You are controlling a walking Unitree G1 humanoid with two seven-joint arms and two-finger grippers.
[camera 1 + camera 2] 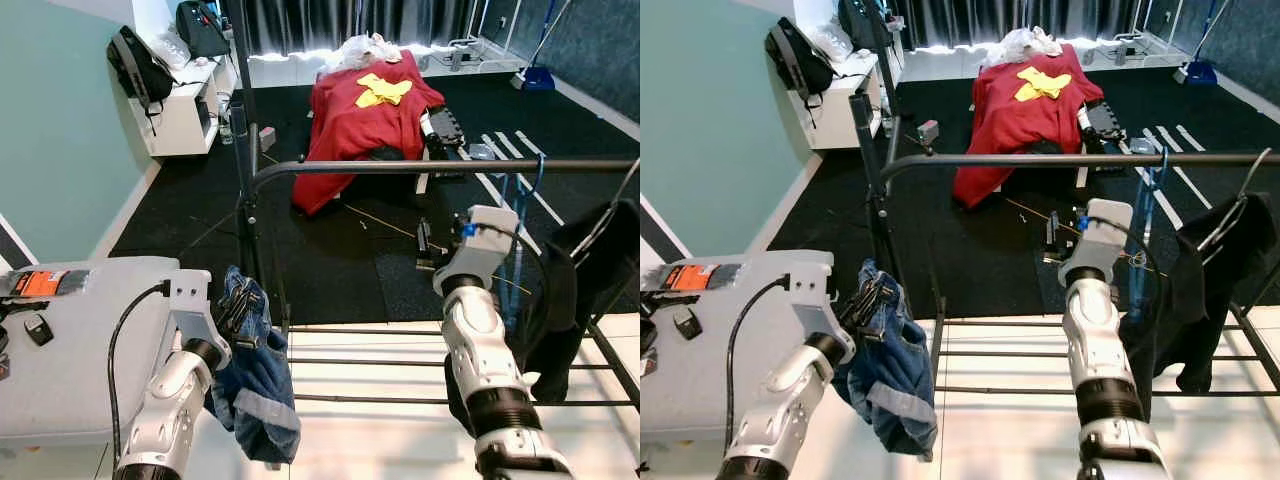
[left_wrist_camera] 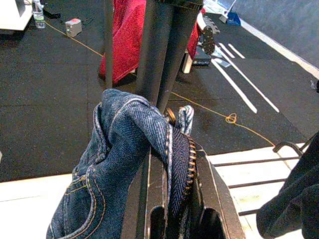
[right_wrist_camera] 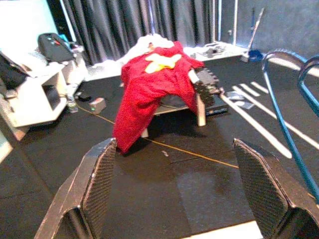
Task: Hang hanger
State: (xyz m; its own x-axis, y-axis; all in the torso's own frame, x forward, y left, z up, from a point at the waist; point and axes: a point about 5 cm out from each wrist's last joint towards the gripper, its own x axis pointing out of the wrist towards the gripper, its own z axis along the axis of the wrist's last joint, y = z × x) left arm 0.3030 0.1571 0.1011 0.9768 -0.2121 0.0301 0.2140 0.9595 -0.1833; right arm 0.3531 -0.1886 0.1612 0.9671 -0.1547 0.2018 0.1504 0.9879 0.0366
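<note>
One blue hanger (image 1: 525,205) is dangling off the black rail (image 1: 440,166) just ahead of the right gripper (image 3: 179,191), whose fingers are spreading wide on nothing. The left gripper (image 1: 238,310) is clamping one pair of denim shorts (image 1: 255,385) by the rack's post, a dark garment (image 1: 590,270) hanging at the right; no readable writing anywhere.

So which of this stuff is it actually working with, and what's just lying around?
In use:
left end effector, shut on jeans
right end effector, open
rail
blue hanger

Lying about:
red cloth
backpack
broom
black garment
</note>
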